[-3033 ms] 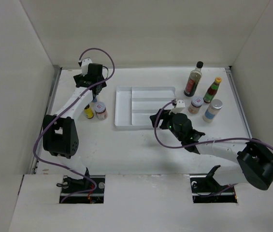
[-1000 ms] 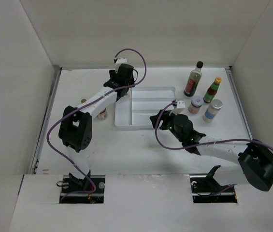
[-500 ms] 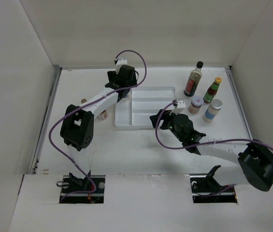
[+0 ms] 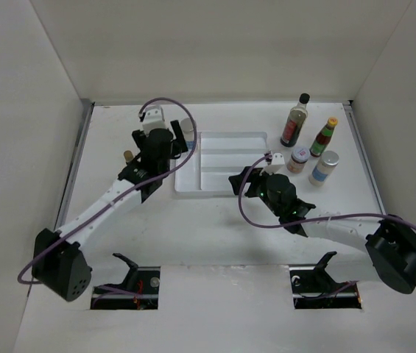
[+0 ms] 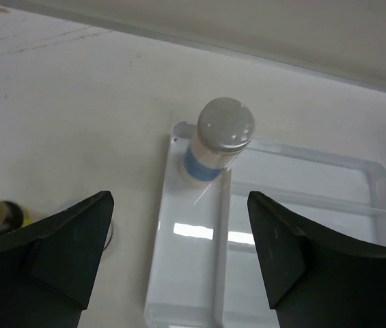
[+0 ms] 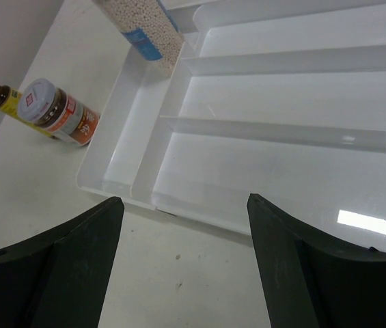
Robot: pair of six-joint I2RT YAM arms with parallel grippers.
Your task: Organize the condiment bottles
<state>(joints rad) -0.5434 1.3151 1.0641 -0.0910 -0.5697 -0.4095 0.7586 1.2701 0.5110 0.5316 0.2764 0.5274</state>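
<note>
Far left on the counter [image 4: 193, 228]: tiny brown yellow-labelled bottle [image 4: 128, 155] just beside a short red-labelled jar [image 6: 56, 109], both outside the white divided tray [image 4: 230, 158] and, by the look of it, yet to be sorted.

Next along, left gripper [image 5: 179, 201], spread wide and empty, hovering just on the near side of a silver-capped clear shaker [image 5: 216, 147]. Apart from it, likely to avoid tipping it. Shaker upright at the far end of the tray's narrow left compartment, tucked into the corner, probably for support from the walls.

Further right, right gripper [image 6: 184, 199], also wide and empty, poised over the tray's near edge, touching nothing.

Far right, apart from the tray: tall dark black-capped bottle [image 4: 294, 121], green yellow-capped bottle [image 4: 325, 137], second red-labelled jar [image 4: 300, 158] and second shaker [image 4: 325, 168], clustered upright, apparently awaiting placement.
</note>
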